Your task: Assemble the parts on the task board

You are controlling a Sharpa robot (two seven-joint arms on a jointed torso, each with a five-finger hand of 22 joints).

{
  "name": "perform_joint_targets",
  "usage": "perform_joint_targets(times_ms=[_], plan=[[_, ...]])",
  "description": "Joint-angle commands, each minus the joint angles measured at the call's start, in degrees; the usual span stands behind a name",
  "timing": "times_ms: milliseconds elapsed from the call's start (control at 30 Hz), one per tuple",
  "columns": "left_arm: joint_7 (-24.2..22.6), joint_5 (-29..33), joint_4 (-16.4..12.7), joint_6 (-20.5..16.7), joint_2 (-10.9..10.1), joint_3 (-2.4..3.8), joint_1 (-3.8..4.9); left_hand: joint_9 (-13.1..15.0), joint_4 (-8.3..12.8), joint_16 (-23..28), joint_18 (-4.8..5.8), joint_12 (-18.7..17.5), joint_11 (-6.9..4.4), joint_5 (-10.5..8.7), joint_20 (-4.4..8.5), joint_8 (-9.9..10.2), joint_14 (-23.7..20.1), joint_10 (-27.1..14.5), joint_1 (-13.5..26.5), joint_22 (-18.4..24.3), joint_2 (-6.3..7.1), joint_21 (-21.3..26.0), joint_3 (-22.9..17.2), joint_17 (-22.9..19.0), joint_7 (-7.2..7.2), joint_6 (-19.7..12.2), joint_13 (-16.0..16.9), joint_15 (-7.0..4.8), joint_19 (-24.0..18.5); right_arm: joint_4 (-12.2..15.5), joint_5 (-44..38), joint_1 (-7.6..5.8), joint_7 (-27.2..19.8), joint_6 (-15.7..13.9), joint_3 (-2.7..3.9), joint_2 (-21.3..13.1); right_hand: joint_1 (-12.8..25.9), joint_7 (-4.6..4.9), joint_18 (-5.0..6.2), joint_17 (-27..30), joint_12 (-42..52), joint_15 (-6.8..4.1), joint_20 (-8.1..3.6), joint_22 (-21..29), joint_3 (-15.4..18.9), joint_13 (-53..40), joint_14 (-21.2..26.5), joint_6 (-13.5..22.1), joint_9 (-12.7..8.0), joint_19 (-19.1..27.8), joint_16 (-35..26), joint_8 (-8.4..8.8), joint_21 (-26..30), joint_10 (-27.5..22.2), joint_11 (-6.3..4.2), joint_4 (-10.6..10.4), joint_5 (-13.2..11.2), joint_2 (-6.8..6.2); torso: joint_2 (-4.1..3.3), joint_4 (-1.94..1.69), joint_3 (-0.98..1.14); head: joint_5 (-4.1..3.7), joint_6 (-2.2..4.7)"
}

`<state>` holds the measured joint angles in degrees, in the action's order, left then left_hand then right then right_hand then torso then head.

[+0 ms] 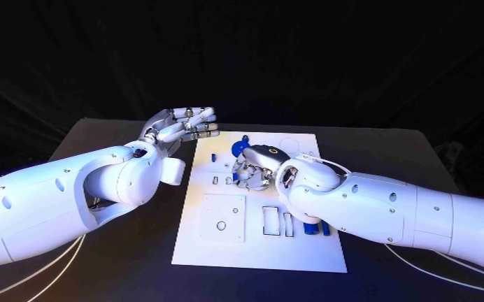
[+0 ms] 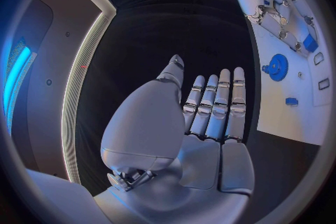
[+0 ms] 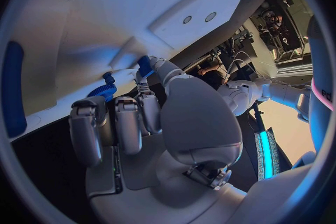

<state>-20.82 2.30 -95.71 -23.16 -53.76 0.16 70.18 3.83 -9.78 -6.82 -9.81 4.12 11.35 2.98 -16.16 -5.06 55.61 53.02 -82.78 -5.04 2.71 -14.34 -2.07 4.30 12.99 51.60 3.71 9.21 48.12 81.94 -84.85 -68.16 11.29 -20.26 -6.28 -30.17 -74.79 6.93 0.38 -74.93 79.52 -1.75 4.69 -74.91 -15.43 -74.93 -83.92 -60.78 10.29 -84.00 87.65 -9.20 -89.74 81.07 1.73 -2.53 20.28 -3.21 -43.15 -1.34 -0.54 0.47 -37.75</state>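
Table (image 1: 111,246): black, carrying the white task board (image 1: 252,253) lengthwise before me.

Board, near end: bare white margin. Next, a square plate outline with an oval hole (image 1: 221,226) on the left side, and upright rectangular slots (image 1: 271,220) beside it. Two short blue parts (image 1: 317,228) lay just beyond the slots on the right, partly under my right forearm.

Board, middle: my right hand (image 1: 254,169) was lowered over the board, fingers curled downward. In the right wrist view the fingertips (image 3: 145,66) closed on a small blue part (image 3: 145,65), with a blue gear (image 3: 103,89) just beside them. I could not tell whether the gear itself was touched.

Board, far half: the blue gear (image 1: 239,149) sat near the far edge, left of the middle, a small blue part (image 1: 212,156) just beside it.

Left of the board's far end: my left hand (image 1: 184,126) was raised above the table, fingers straight and close together, holding nothing.
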Motion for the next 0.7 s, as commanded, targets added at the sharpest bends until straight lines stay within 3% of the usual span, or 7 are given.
perform_joint_targets(times_ms=[33,700], plan=[[-0.2,0.0,-0.1,1.1,0.1,0.03,0.02,0.0,0.3,0.3,-0.72,-0.2,-0.09,-0.06,-0.03,0.4,0.3,-0.3,-0.2,0.1,-0.23,-0.2,0.0,0.0,0.09,0.3,0.0,0.04,0.4,-0.1,-1.3,0.24,0.6,1.4,-0.06,0.1,0.2,-0.62,-0.38,-10.0,-0.3,-0.36,-0.42,-15.1,-0.1,-3.4,-4.9,-1.0,0.0,-6.0,0.1,-0.24,-0.3,-0.1,-0.02,-0.2,-0.4,-0.31,0.00,-0.06,0.00,0.02,-0.13],[-0.1,0.0,-0.1,1.1,-0.1,0.03,0.02,0.0,0.3,0.3,-0.72,-0.2,-0.12,-0.06,-0.04,0.4,0.3,-0.2,-0.1,0.1,-0.29,-0.2,0.0,0.0,0.02,0.3,0.0,0.03,0.4,-0.6,-1.7,0.40,1.2,3.0,-0.07,0.4,1.0,-0.12,-0.35,-9.7,-1.3,-0.07,-0.24,-15.0,0.1,-2.5,-4.8,0.2,-0.2,-5.9,-0.1,0.45,-0.2,-1.0,0.38,-0.5,-1.2,-1.07,0.03,-0.03,-0.01,0.18,-0.26]])
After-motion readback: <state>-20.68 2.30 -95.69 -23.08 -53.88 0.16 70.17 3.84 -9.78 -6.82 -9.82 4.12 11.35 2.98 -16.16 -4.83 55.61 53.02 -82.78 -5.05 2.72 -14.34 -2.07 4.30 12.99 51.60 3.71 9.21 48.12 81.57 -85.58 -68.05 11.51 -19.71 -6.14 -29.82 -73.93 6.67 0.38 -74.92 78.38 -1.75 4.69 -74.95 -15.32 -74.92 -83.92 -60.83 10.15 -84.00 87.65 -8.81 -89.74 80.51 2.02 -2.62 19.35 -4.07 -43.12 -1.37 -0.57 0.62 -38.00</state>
